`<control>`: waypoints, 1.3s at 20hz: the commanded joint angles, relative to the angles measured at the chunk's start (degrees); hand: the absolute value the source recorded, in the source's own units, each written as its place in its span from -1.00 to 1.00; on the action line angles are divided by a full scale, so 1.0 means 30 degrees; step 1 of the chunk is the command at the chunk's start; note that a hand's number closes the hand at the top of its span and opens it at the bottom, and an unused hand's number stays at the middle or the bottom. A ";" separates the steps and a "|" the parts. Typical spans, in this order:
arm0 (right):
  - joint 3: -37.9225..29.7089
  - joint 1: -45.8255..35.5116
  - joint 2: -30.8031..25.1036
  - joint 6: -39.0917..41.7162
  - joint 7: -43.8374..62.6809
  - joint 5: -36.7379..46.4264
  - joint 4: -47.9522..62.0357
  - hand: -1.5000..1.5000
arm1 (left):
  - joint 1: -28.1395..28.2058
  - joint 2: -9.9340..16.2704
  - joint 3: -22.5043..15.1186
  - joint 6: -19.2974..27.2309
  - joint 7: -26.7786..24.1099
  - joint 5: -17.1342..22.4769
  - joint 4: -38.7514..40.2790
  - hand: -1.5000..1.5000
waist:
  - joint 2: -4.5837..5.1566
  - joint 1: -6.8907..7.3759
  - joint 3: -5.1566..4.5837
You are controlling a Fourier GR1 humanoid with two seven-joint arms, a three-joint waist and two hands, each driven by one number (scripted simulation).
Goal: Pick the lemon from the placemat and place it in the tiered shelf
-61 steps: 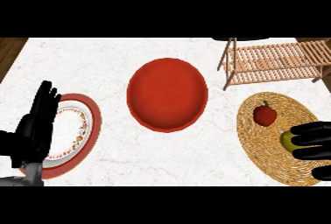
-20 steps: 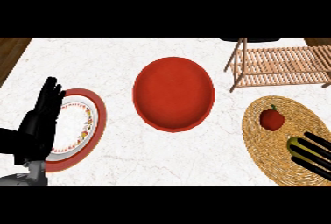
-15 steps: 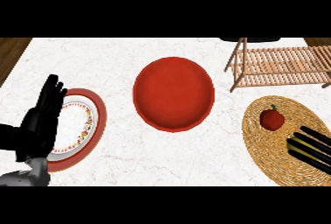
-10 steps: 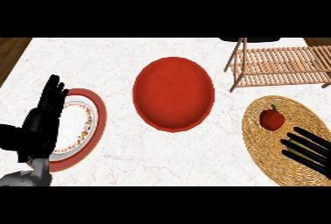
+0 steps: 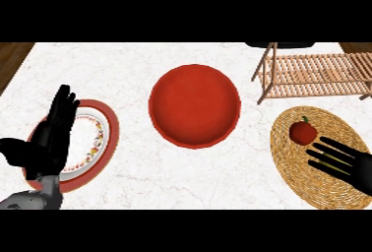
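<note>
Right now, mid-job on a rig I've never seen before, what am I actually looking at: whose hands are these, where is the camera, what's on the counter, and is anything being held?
This is one view from the robot's head, looking steeply down at a white marble counter. The two black shapes are its hands. The left robot hand rests open, fingers up, over a white patterned plate with a red rim. The right robot hand lies open over a woven round placemat, fingers spread toward a red fruit with a green stem. No yellow lemon shows; it may be hidden under that hand, but I cannot tell. In the middle sits a red plate. The wooden tiered shelf stands behind the placemat. Nothing is visibly held.
</note>
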 commanded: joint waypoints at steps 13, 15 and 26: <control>0.0199 -0.0779 0.1354 0.0979 0.2505 -0.0267 0.1566 1.00 | -0.0530 0.0041 0.0566 -0.0540 0.0710 -0.0038 -0.0053 0.00 | 0.0108 -0.0079 0.0136; -0.0784 0.0531 0.2623 0.2990 0.5870 -0.0922 0.2823 1.00 | 0.0283 0.0030 0.0719 -0.0516 0.0174 0.0064 -0.0366 0.00 | 0.0170 -0.0270 0.0059; -0.3078 0.0184 0.5877 1.0199 1.2970 -0.5163 0.0268 1.00 | 0.0686 0.0114 0.0805 -0.0286 0.0236 -0.0256 -0.0283 0.00 | -0.0276 -0.0692 -0.0047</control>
